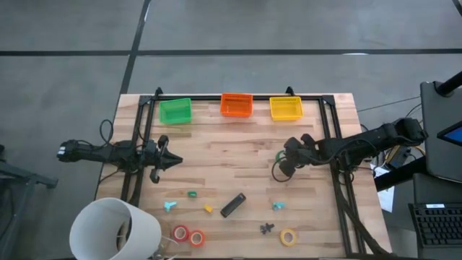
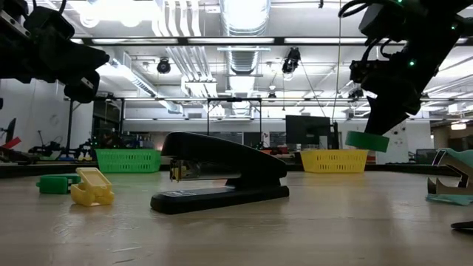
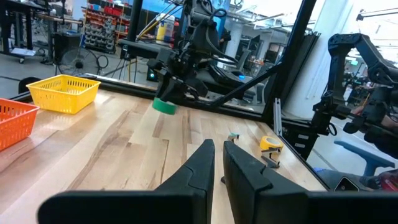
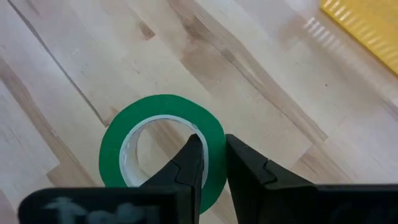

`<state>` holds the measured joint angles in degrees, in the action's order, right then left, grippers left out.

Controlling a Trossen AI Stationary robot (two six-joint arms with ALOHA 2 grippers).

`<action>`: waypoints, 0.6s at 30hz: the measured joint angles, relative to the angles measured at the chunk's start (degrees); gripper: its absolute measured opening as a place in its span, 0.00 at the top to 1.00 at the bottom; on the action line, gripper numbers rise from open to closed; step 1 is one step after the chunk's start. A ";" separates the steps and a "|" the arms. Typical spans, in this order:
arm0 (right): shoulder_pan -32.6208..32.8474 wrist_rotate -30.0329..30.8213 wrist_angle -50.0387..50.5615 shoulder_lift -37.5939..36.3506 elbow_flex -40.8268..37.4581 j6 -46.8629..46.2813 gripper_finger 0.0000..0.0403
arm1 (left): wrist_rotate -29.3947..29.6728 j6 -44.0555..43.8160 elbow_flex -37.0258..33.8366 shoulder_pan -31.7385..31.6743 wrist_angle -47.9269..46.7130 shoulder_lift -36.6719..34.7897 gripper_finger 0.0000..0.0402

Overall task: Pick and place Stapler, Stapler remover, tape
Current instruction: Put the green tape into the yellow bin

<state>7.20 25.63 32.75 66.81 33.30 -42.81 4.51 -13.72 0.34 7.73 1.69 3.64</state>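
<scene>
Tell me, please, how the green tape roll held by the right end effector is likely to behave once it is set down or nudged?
The green tape roll is a rigid-looking ring, so it should probably keep its shape in the right end effector, which pinches one wall. Being round, it may roll if released on edge; laid flat it likely stays. It hangs from that single pinch above the table, so it seems light.

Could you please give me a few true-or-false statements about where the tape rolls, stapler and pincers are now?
1. The right pincer grips the green tape. True.
2. The stapler lies in the orange basket. False: it lies on the table.
3. The left pincer holds a red tape roll. False: it holds nothing.
4. The yellow tape lies on the table. True.
</scene>
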 joint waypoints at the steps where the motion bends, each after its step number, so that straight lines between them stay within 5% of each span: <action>1: 0.00 0.00 -0.01 0.00 0.00 0.00 0.87 | 0.00 0.00 0.00 0.00 0.00 -0.01 0.91; 18: -8.37 0.48 -0.31 -0.07 4.64 11.31 0.87 | 0.00 0.02 0.00 0.02 -0.01 0.00 0.91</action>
<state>-1.16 26.11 32.45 66.74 37.94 -31.50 4.51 -13.70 0.34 7.74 1.69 3.64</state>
